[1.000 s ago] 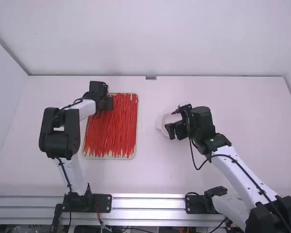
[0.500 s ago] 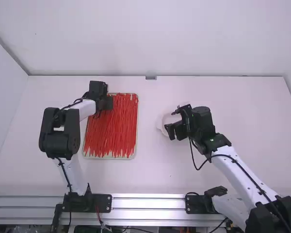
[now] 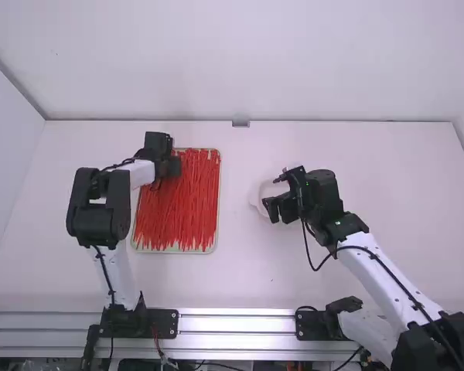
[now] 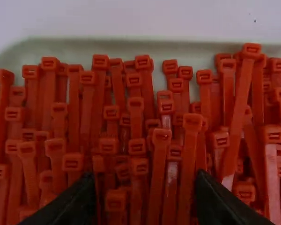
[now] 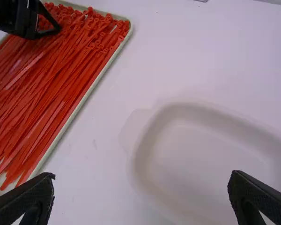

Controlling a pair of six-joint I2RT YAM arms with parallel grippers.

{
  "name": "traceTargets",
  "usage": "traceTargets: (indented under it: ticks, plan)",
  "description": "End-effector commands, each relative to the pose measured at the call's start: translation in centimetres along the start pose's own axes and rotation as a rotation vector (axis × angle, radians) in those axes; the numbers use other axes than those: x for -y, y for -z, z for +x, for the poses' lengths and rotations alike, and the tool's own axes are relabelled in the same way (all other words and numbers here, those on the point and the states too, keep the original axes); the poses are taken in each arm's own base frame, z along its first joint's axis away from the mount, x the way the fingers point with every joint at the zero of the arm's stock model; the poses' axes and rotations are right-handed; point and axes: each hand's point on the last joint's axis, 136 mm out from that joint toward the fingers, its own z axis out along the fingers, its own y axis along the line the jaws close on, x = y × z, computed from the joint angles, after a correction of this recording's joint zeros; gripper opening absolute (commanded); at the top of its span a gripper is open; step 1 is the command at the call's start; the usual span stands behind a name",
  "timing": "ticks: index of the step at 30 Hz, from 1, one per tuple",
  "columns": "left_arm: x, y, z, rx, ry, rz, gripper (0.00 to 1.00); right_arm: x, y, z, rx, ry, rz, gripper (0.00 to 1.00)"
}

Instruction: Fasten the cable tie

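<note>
A heap of red cable ties (image 3: 182, 202) lies on a pale green tray (image 3: 214, 244) left of the table's middle. My left gripper (image 3: 172, 166) sits low over the tray's far left corner. In the left wrist view its black fingertips (image 4: 75, 199) stand open, pushed into the square heads of the ties (image 4: 145, 140), with several ties between them. My right gripper (image 3: 272, 209) hangs open over a white dish (image 3: 257, 195) to the right of the tray. The right wrist view has the dish (image 5: 210, 154) empty below it, and the left gripper (image 5: 25, 18) at the tray's (image 5: 96, 79) far corner.
The white table (image 3: 387, 170) stretches wide and bare to the right of the dish and in front of the tray. A small grey fitting (image 3: 240, 121) sits at the table's far edge. The white wall stands close behind.
The left arm has shifted slightly down, its gripper staying at the tray's far left corner. The right arm has stayed still.
</note>
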Motion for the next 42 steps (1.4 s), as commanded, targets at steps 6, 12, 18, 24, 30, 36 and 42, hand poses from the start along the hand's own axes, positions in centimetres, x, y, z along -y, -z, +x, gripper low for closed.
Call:
traceTargets:
  ticks: [6,12,18,24,30,36,42]
  plan:
    - [-0.3,-0.4,0.3,-0.014,0.002,-0.01,0.54,0.0,0.8,-2.0,0.049,0.008,0.006,0.99]
    - [-0.3,0.0,-0.4,-0.023,0.009,-0.012,0.47,0.1,0.8,-1.9,0.047,0.007,0.006,0.99]
    - [-0.6,0.2,-0.7,-0.015,0.027,-0.033,0.46,0.1,0.8,-1.9,0.047,0.008,0.006,0.99]
    - [-0.6,0.3,-0.9,-0.011,0.028,-0.033,0.49,0.1,0.8,-1.9,0.049,0.012,0.007,0.99]
    - [-0.6,0.6,-1.1,-0.004,0.028,-0.032,0.49,0.3,0.8,-1.9,0.049,0.011,0.021,0.99]
    - [-0.6,0.8,-1.3,0.001,0.031,-0.031,0.49,0.3,0.8,-2.0,0.049,0.012,0.021,0.99]
    - [-0.2,1.1,-1.6,0.007,0.034,-0.012,0.49,0.3,0.8,-2.0,0.049,0.011,0.021,0.99]
